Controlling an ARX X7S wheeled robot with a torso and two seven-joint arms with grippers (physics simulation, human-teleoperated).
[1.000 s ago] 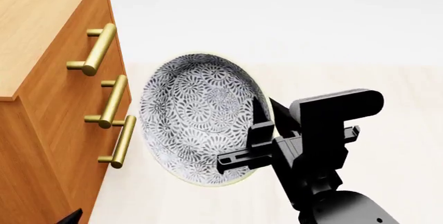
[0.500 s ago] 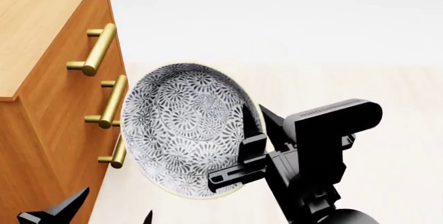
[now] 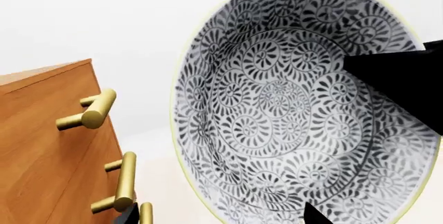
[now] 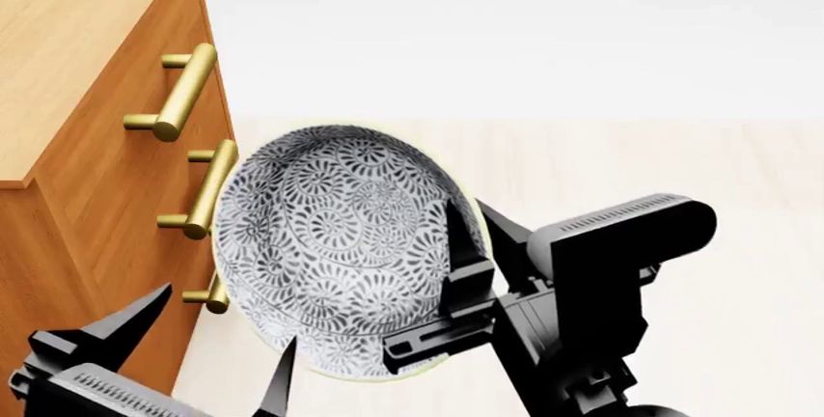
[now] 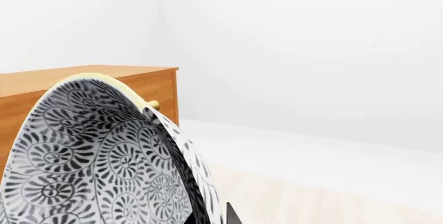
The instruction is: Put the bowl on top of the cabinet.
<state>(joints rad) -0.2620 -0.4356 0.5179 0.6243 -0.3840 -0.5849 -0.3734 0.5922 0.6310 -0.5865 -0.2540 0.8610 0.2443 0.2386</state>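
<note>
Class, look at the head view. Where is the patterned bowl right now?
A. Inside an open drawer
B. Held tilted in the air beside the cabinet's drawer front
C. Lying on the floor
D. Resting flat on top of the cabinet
B: the right pincer grips the rim of the bowl, which is tipped on edge beside the cabinet handles.

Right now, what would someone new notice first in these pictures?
The patterned bowl stands out first, tipped on edge in mid-air, its rim pinched by the right hand. Beside it stands the cabinet with its brass handles. The left hand sits open just below the bowl.
</note>
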